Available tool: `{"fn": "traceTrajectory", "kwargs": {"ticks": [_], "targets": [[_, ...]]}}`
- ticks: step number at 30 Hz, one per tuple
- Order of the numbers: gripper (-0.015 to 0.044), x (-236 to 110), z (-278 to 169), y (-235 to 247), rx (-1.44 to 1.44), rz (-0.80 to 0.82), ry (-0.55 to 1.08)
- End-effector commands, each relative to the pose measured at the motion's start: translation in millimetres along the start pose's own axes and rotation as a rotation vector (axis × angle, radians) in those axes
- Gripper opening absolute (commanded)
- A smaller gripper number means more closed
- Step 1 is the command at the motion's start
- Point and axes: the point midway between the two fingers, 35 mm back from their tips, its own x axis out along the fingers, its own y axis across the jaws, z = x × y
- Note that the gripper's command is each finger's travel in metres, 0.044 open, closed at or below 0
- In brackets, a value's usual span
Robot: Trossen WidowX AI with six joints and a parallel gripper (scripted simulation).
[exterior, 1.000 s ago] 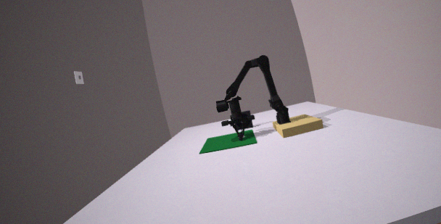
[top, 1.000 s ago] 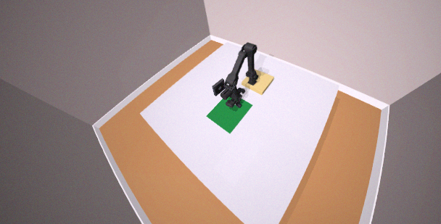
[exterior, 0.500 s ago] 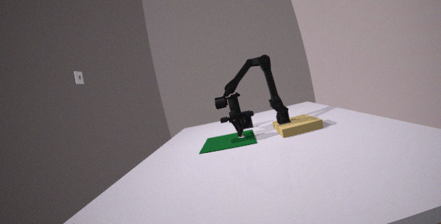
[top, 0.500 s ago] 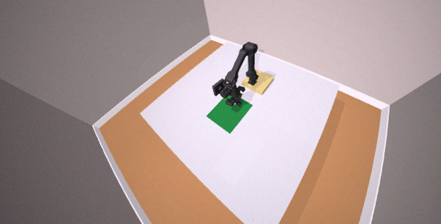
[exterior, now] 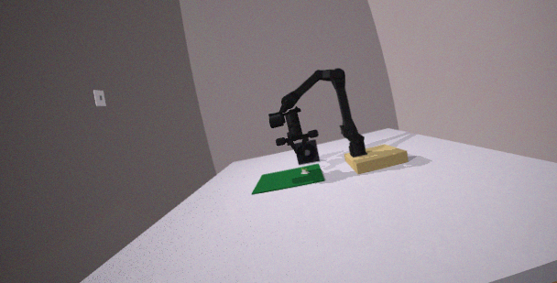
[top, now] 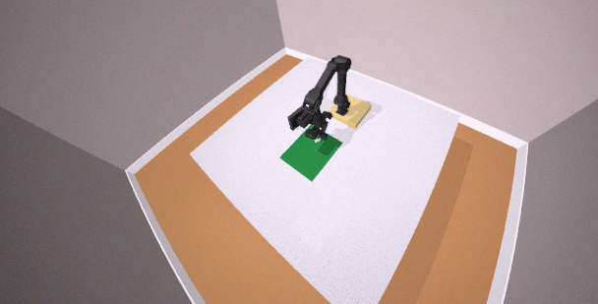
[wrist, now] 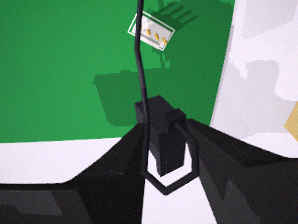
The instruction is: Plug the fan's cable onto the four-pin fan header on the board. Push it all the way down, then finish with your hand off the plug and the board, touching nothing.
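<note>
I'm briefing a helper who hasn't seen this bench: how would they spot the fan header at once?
Find the flat green board lying on the white surface beside the arm's tan base block. Near the board's corner closest to that block sits the fan header: a small white open-topped socket with a row of gold pins, the only pale thing on the green.

- Your arm (exterior: 321, 84) arches from its tan base block (exterior: 376, 158) on the white table (exterior: 366, 226).
- Gripper (exterior: 306, 153) hangs above the green board (exterior: 289, 179), clear of it.
- Small white header (exterior: 303, 171) stands on the board's far end, beneath the gripper.
</note>
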Motion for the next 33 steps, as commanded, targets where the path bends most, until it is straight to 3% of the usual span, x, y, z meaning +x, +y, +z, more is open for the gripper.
{"fn": "traceTrajectory", "kwargs": {"ticks": [1, 10, 33], "targets": [[0.0, -13.7, -3.6, 0.7, 0.001, 0.012, 0.002], [0.0, -31.1, -7.5, -0.9, -0.019, 0.01, -0.004], [0.0, -39.3, 12.1, 66.7, -0.706, -0.065, -0.214]]}}
